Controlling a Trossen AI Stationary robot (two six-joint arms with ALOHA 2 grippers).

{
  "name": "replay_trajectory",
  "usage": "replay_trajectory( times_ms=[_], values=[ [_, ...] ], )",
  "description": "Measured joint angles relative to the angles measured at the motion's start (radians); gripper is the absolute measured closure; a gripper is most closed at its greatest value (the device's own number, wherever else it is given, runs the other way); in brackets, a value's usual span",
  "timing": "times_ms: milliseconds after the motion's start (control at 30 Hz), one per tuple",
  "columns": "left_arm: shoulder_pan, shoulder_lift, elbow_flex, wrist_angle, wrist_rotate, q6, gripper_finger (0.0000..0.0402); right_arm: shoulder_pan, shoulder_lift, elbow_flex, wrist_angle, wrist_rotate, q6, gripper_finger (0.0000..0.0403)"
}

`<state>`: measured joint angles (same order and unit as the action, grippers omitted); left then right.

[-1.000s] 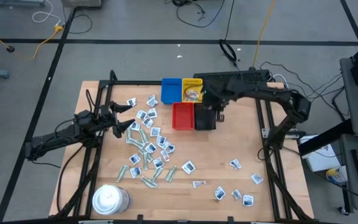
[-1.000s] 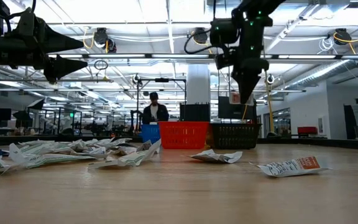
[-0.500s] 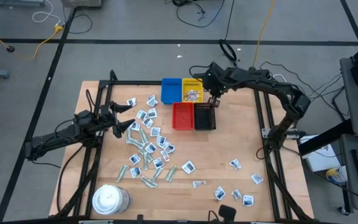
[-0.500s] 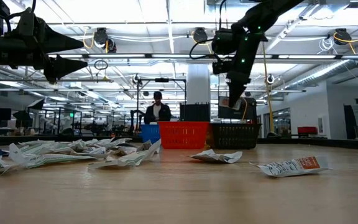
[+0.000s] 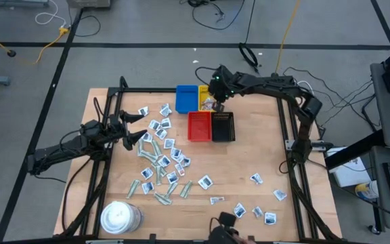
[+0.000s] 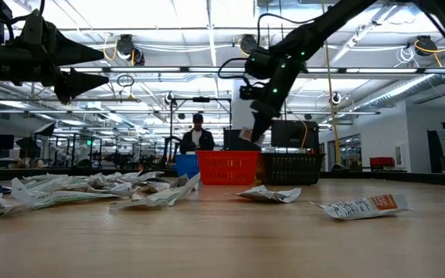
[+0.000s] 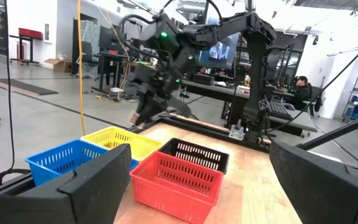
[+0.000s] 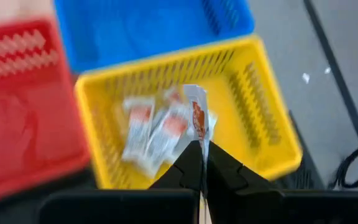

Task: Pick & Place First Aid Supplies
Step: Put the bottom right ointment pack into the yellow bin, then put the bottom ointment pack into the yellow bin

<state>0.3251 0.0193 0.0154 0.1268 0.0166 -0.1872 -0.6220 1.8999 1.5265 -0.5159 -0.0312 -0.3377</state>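
The first aid supplies are small flat packets: a heap (image 5: pixel 160 154) lies on the table's left half, and others are scattered (image 5: pixel 256 211) at the near right. My right gripper (image 8: pixel 202 149) hangs over the yellow tray (image 8: pixel 272 124) at the far middle, shut on one packet (image 8: pixel 197 117) with a red mark. Several like packets (image 8: pixel 151 134) lie on that tray's floor. In the low view the right gripper (image 6: pixel 247 136) is above the trays. My left gripper (image 5: pixel 138 127) waits open at the table's left, above the heap. My right gripper pinches one end of the red-marked packet (image 8: pixel 200 138) between its two fingertips. The fingers slant down from the table's right side. The packet sticks out past the fingertips, seen edge-on, and is lifted clear above the yellow tray.
Blue (image 5: pixel 186 98), red (image 5: pixel 199 125) and black (image 5: pixel 223 126) trays stand beside the yellow one. A round white tub (image 5: pixel 120 217) stands at the near left corner. A person (image 6: pixel 198 136) is in the room beyond the table.
My right gripper, shut on the packet throughout, has gone from over the black tray toward the table's far edge and left, to above the yellow tray. It has sunk a little and tipped further from straight down.
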Motion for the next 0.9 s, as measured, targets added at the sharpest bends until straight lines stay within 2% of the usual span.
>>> replay_trajectory(
  times_ms=[300,500,633,900],
  values=[
    [0.000,0.000,0.000,0.000,0.000,0.000,0.0011,-0.005,0.135,0.084,-0.009,-0.057,0.012,0.0403],
    [0.000,0.000,0.000,0.000,0.000,0.000,0.0011,0.012,0.155,0.083,-0.011,-0.051,0.012,0.0396],
    [0.000,0.000,0.000,0.000,0.000,0.000,0.0011,0.017,0.156,0.083,-0.012,-0.051,0.016,0.0362],
    [0.000,0.000,0.000,0.000,0.001,0.000,0.0011,0.016,0.156,0.084,-0.012,-0.049,0.034,0.0260]
  ],
)
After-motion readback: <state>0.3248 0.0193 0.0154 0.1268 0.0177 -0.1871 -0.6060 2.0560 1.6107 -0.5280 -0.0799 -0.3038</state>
